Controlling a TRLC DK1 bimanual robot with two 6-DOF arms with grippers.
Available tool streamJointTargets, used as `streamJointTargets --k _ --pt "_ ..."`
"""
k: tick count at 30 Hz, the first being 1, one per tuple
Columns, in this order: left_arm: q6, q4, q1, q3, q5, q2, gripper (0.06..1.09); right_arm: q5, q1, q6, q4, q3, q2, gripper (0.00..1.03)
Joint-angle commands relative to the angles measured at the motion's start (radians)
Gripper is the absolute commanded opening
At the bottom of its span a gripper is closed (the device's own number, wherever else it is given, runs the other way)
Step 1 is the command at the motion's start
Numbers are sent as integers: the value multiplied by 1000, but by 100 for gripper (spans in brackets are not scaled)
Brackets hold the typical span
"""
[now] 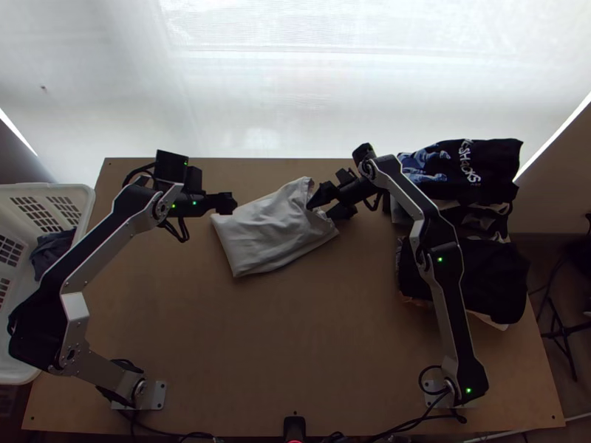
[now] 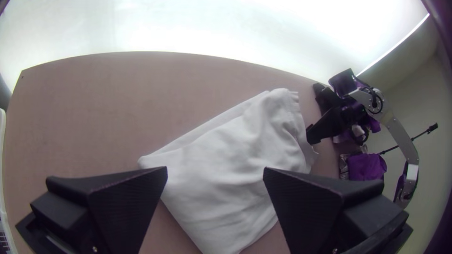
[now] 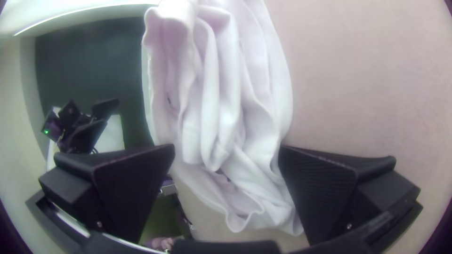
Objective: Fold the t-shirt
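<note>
The white t-shirt (image 1: pixel 270 230) lies on the table as a folded bundle, its left part fairly flat. Its right end is bunched in loose layers, as the right wrist view shows of the shirt (image 3: pixel 221 103). My left gripper (image 1: pixel 230 203) is over the shirt's upper left corner; in the left wrist view the gripper (image 2: pixel 215 171) stands open above the cloth (image 2: pixel 226 164). At the shirt's right end is my right gripper (image 1: pixel 319 206), and in the right wrist view this gripper (image 3: pixel 227 148) is open, its fingers on either side of the bunched layers.
Dark folded clothes (image 1: pixel 465 273) are piled along the table's right side, a printed black one (image 1: pixel 473 166) at the far end. A white basket (image 1: pixel 74 193) with dark cloth inside stands at the left. Bare table (image 1: pixel 295 332) lies nearer the arms' bases.
</note>
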Motion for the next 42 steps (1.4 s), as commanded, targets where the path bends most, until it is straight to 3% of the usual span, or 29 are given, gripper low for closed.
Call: streamJointTargets --k 1,9,10,12,13,15,18,21,25,29,42 --pt "1 -3 6 1 -1 -6 104 -7 26 -6 -14 18 27 99" --pt "-2 -3 7 1 1 -1 104 -7 77 -8 -14 28 38 99" --pt "-2 -3 6 1 1 -1 104 -7 82 -11 -17 26 37 95" --pt "-4 -3 4 1 1 -1 104 -7 82 -16 -19 25 33 77" --pt "-4 -3 4 1 1 -3 104 -4 79 -16 -22 25 29 55" --pt "-4 -3 6 1 -1 -3 104 33 71 -6 -14 32 24 1" --pt "-1 -1 9 1 -1 -3 104 131 74 -14 -26 20 -6 3" --pt "-2 -3 15 -1 1 -4 104 164 82 -37 -60 20 -74 3" --pt "-2 -1 18 -5 1 -6 104 164 97 -77 -105 17 -200 3" --pt "-4 -1 18 -2 1 -6 104 163 105 -171 -177 -9 -335 3" --pt "-10 0 -5 16 3 -4 104 164 57 -189 -213 -302 -819 3"
